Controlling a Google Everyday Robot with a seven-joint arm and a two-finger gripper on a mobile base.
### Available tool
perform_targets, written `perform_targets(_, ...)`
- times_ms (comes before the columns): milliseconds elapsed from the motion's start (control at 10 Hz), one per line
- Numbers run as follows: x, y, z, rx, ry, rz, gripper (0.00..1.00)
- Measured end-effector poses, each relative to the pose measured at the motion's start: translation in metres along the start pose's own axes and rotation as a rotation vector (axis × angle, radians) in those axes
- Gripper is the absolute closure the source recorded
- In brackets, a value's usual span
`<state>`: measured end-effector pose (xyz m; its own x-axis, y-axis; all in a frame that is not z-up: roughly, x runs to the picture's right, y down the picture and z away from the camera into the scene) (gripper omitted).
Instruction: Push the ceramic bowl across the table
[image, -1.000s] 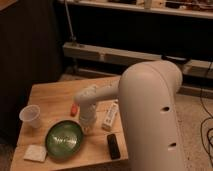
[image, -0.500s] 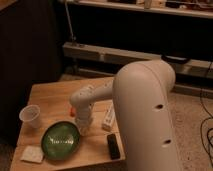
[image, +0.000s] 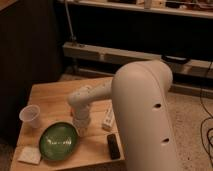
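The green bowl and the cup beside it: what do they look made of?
The ceramic bowl looks like glazed ceramic: glossy green, dark rim, paler centre. The cup seems thin translucent plastic, pale and see-through. The gripper sits at the bowl's right edge on the wooden plank table.

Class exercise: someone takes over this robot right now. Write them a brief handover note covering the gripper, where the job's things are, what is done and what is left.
Gripper: down at the table, right beside the ceramic bowl's right rim; contact cannot be confirmed.
Ceramic bowl: on the table, near its front edge, left of centre.
Nearby: clear cup behind and to the left of the bowl, pale square pad at the front left corner, white box and dark flat device on the right.
Done: gripper brought to the bowl's side.
Left: push the bowl across the table, probably leftward; watch the cup and pad.
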<state>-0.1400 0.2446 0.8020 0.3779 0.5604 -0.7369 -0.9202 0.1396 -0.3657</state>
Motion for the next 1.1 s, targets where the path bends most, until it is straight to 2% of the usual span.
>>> perform_targets(1100, 0.001, 0.036, 0.006, -0.022, 0.032, -0.087, 0.97)
